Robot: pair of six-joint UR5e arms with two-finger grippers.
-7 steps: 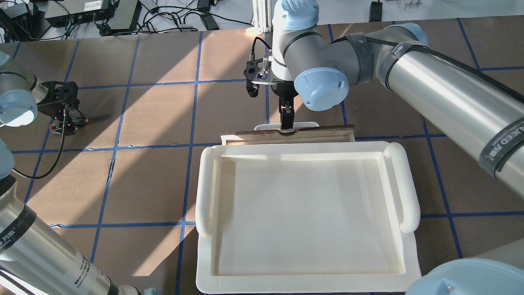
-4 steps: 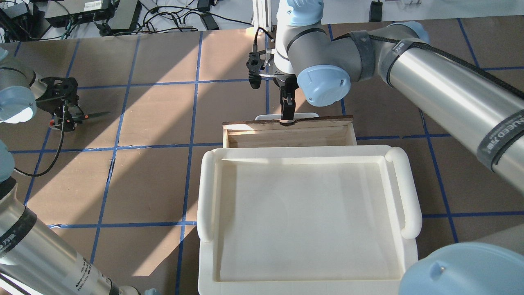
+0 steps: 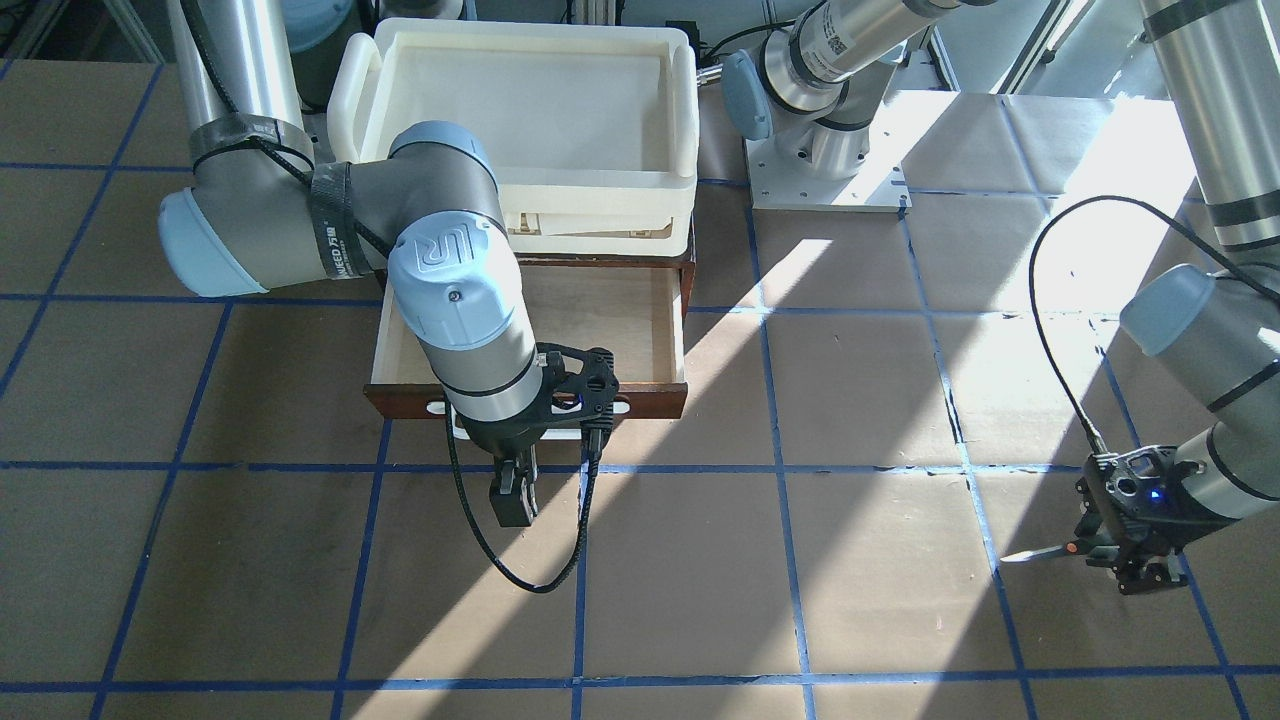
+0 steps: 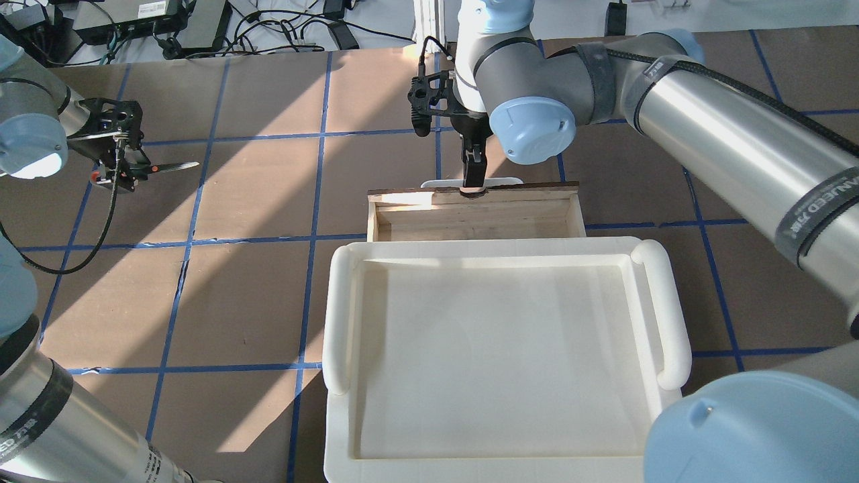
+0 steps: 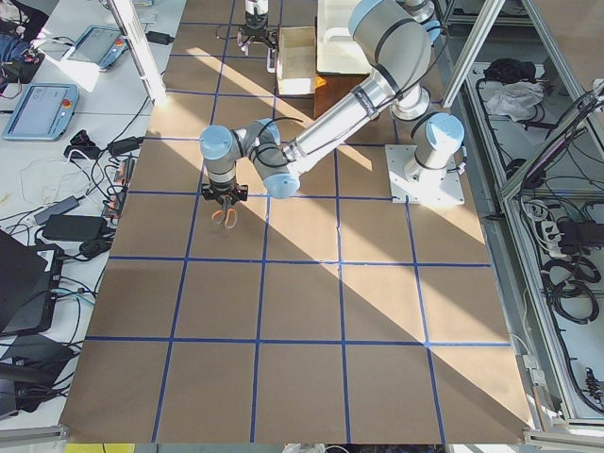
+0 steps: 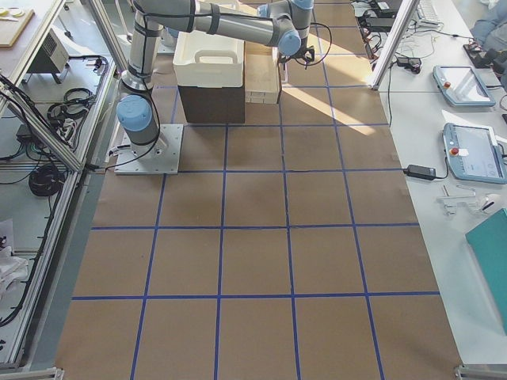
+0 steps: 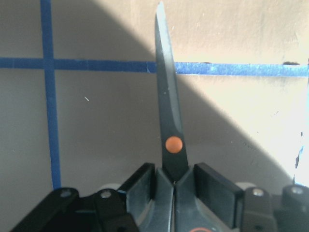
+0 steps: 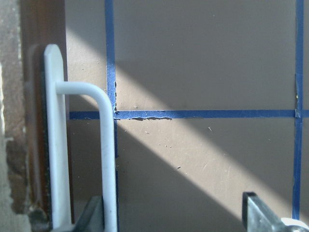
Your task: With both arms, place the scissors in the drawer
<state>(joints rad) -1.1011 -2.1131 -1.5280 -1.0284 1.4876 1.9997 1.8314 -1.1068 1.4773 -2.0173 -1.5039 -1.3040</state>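
Left tool (image 7: pixel 174 186) clamps scissors (image 7: pixel 168 116); right tool (image 3: pixel 510 498) spread beside drawer handle (image 8: pixel 108 159).

robotics lab: teach pendants (image 6: pixel 471 154), taped table (image 6: pixel 253 261)

The drawer (image 4: pixel 523 218) has slid farther out from under the tray, showing a wider strip of its pale interior. The right end effector (image 4: pixel 473 182), hooked at the drawer's white handle (image 4: pixel 503 181), has moved farther away from the robot with it. The left end effector (image 4: pixel 117 168) has shifted inward over the desk, and the scissors (image 4: pixel 168 166) it grips now show their blades in full, pointing toward the drawer.
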